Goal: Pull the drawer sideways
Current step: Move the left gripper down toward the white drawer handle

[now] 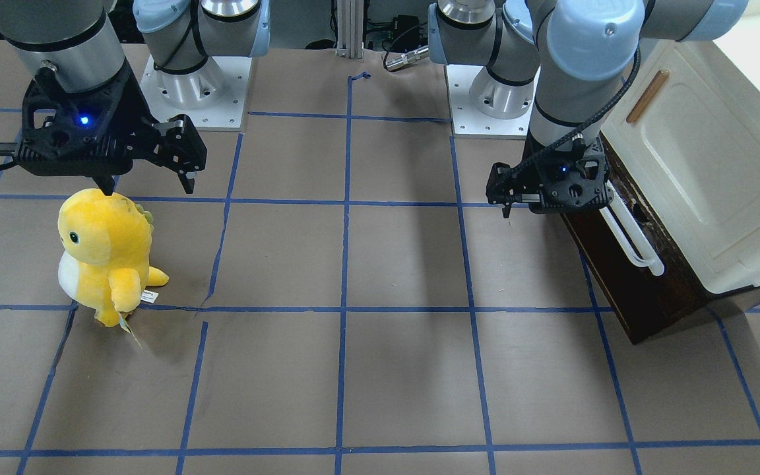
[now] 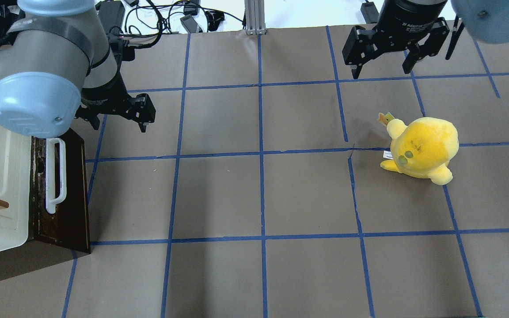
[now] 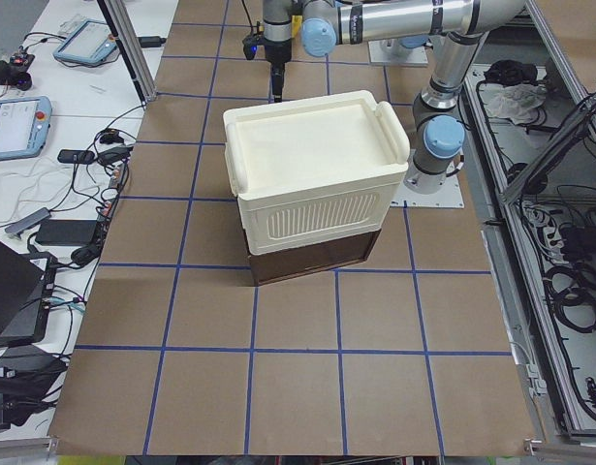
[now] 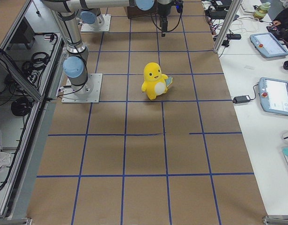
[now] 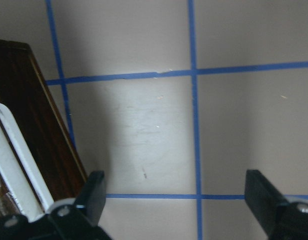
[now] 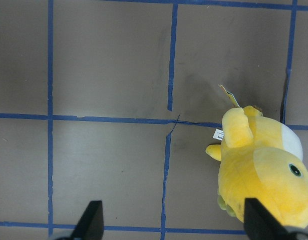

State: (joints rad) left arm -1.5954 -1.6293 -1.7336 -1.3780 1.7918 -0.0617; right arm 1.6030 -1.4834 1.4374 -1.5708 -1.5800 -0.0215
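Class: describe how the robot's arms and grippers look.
Both the left arm and right arm are silver-grey tubes with pale blue joint caps. The left gripper and right gripper are black, each with two angular jaws and a blue light. A black cable runs down the left arm.

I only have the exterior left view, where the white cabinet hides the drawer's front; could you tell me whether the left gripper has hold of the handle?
Observer: Not yet. The left gripper is open, and the white handle lies outside its fingers.
Operator: Thank you. Has anything been pulled out yet?
Observer: It seems not. Overhead, the drawer shows no pale interior.
Operator: And the other arm?
Observer: The right gripper is open and empty, beside a yellow plush toy.
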